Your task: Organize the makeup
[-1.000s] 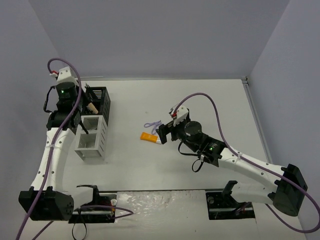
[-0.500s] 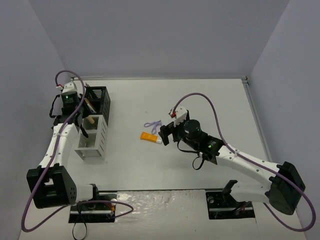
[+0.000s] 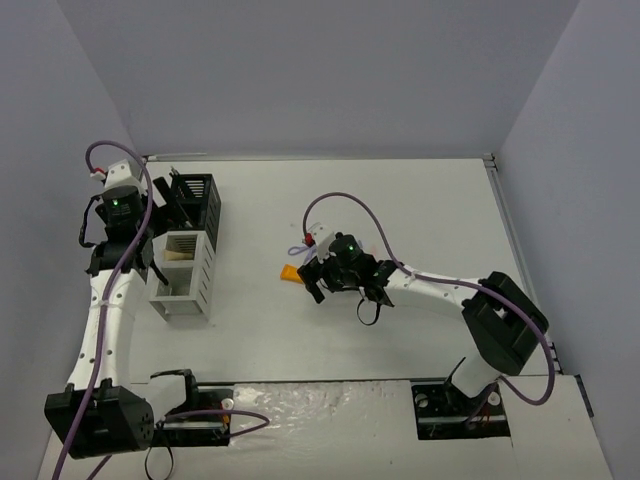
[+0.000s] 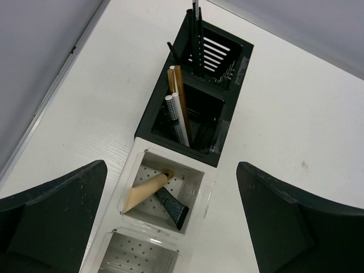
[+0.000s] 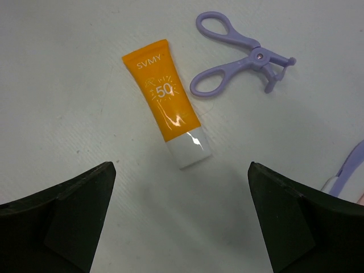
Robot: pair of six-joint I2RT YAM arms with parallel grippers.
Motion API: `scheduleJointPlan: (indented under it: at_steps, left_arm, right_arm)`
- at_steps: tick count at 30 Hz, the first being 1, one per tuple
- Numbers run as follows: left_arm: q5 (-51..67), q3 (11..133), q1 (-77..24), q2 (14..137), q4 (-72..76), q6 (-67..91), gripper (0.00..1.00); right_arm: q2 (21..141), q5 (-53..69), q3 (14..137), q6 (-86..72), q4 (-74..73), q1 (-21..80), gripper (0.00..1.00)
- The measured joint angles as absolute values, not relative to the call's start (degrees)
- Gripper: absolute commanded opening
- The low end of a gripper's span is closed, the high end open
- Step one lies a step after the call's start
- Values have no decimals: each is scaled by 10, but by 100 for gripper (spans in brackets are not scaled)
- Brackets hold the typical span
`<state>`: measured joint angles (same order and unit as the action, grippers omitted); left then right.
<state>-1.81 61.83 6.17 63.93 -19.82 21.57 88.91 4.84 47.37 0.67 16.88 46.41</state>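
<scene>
- The left gripper [image 4: 170, 170] hung above the rack [image 3: 205, 270] at the left of the top view, its jaws wide apart and clamped on nothing.
- In the left wrist view the rack ran from the bottom left toward the top centre: white compartments nearest, then two black ones.
- The top black compartment held thin black pencils [image 4: 196, 28], standing close to upright.
- The middle black compartment held a tan pencil [image 4: 177, 94] with a white one and a dotted grey one just beside it, all leaning on the left wall.
- In the white compartment below lay a tan piece [image 4: 148, 190] and a black piece [image 4: 173, 207], both tilted and touching – one item or two, I could not tell.
- The right gripper [image 5: 181, 170] was low over the table [image 3: 430, 200] near the centre of the top view, jaws wide apart and clamped on nothing.
- The tube [image 5: 168, 102] lay flat on the table in the upper middle of the right wrist view – orange body toward the upper left, white cap toward the lower right, between the two fingers as framed but touching neither.
- The purple tool [image 5: 239, 65] lay flat at the upper right of that view, near the tube but apart from it, its loops pointing left.
- Both of these lay well apart from the rack.
</scene>
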Motion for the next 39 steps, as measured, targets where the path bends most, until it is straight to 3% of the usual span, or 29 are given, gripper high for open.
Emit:
scheduleJointPlan:
  at_steps: [7,13,20,25,39]
  left_arm:
    - [18,620,62,616,-214,214,97]
    - [47,620,62,618,-226,215,97]
    - [87,620,62,623,-227,221,97]
    - [125,620,62,625,-228,236,97]
    - [270,620,10,601,-252,316,97]
  right_arm:
    - [992,71,529,39,165,457,99]
    - [1051,82,560,56,161,453,85]
    - [1067,94,576,66,158,460,40]
    - [1058,93,564,65,157,483,21]
    - [867,70,498,15,136,569,7]
